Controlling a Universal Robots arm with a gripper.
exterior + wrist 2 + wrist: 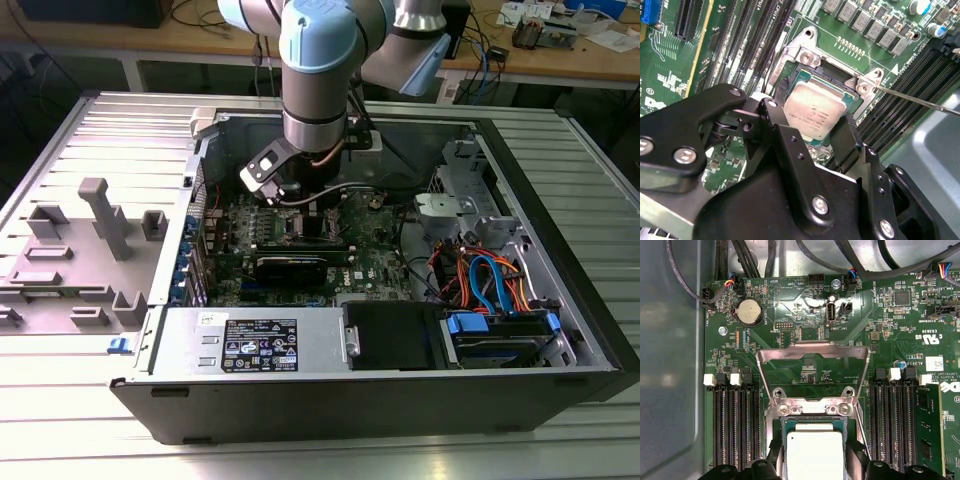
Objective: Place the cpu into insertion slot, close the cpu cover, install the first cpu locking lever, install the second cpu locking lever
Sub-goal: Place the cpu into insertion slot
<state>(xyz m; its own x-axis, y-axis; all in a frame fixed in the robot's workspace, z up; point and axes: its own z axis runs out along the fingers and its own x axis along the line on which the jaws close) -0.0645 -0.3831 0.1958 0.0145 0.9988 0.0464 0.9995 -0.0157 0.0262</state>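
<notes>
The cpu [816,111], a flat square chip with a dull silver top, lies in the insertion slot [802,77] on the green motherboard. My gripper [809,120] is part open around it, one black finger [771,112] beside each of two opposite edges. In the first wrist view the cpu [813,452] sits between the fingers [855,457] of the gripper [814,462]. The cpu cover [812,347], a silver frame plate, stands swung open behind the slot. A thin wire locking lever [920,102] sticks out to one side, unlatched. In the exterior view the gripper [300,205] reaches down into the open computer case.
Black memory slots [735,425] flank the socket on both sides. A round coin battery [749,313] and black cables [705,295] lie beyond the cover. A long black card [290,265], a power supply [255,345] and bundled drive cables [485,280] share the case [560,230].
</notes>
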